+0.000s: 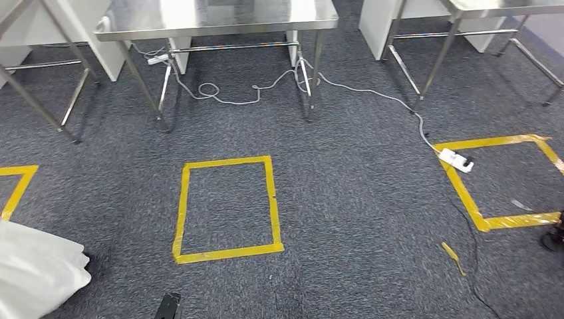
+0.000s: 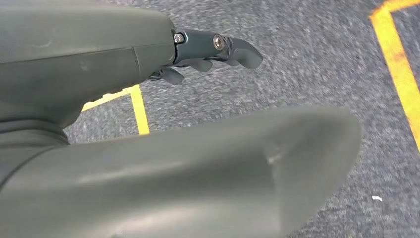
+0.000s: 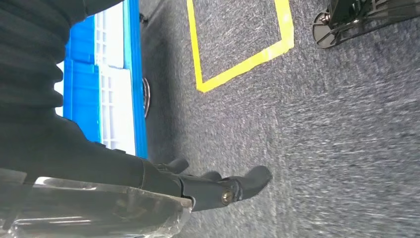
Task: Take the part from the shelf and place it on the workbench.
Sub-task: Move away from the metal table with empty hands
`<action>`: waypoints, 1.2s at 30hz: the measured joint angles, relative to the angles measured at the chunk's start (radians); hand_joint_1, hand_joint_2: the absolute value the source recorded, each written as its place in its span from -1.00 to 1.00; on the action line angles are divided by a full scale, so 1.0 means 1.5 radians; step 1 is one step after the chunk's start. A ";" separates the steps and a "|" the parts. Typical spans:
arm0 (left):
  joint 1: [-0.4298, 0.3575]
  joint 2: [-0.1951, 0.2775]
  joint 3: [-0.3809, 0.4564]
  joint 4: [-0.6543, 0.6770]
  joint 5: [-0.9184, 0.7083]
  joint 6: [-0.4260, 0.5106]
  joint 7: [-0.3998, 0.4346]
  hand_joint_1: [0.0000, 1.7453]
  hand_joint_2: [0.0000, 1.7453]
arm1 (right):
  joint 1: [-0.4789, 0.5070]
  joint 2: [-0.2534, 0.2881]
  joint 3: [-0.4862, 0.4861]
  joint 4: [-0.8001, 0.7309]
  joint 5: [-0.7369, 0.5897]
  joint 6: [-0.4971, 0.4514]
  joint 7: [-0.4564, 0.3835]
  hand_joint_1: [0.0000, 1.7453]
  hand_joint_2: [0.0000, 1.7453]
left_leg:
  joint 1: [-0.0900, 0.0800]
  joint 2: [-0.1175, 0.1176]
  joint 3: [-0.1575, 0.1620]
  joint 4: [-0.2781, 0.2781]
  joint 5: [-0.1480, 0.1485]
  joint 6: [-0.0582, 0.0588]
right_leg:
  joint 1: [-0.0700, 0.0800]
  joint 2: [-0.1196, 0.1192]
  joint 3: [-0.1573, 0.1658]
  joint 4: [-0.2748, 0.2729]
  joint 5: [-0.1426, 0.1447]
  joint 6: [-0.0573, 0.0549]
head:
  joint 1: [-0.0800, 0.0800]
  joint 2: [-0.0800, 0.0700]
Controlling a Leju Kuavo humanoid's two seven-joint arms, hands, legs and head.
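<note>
Three steel tables (image 1: pixel 219 16), three yellow tape squares (image 1: pixel 227 209) on the carpet, two white power strips (image 1: pixel 455 159), one blue crate (image 3: pixel 116 74).

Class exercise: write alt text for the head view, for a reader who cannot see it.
Grey carpet floor marked with a yellow tape rectangle. Beyond it stands a steel workbench, a grey cable looping under it to a white power strip.

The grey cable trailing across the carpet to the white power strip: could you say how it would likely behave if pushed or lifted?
The grey cable lies in loose loops and curves, so it is probably floppy and would drape if lifted. Pushed, it would likely drag on the carpet rather than slide, perhaps tugging the white power strip.
</note>
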 joint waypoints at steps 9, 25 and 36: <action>-0.003 0.004 -0.001 0.000 -0.001 -0.001 0.001 -1.00 -1.00 | 0.000 0.004 0.000 0.003 0.000 0.003 0.002 -1.00 1.00 | -0.007 -0.009 0.079 -0.169 0.069 0.034 | 0.005 0.003 -0.037 0.041 -0.013 0.010 | 0.005 0.000; -0.003 0.000 -0.001 0.000 -0.006 -0.006 0.012 -1.00 -1.00 | -0.003 0.000 -0.002 0.003 -0.007 0.009 0.002 -1.00 1.00 | 0.007 0.033 0.057 -0.091 0.003 -0.023 | -0.026 -0.057 -0.003 -0.005 0.002 0.009 | 0.002 0.000; 0.000 0.004 -0.001 0.000 -0.007 -0.008 0.021 -1.00 -1.00 | 0.000 0.004 -0.002 0.003 -0.009 0.015 0.004 -1.00 1.00 | 0.001 -0.043 0.088 -0.143 0.035 0.013 | -0.008 0.039 -0.018 -0.001 0.016 0.013 | 0.000 0.000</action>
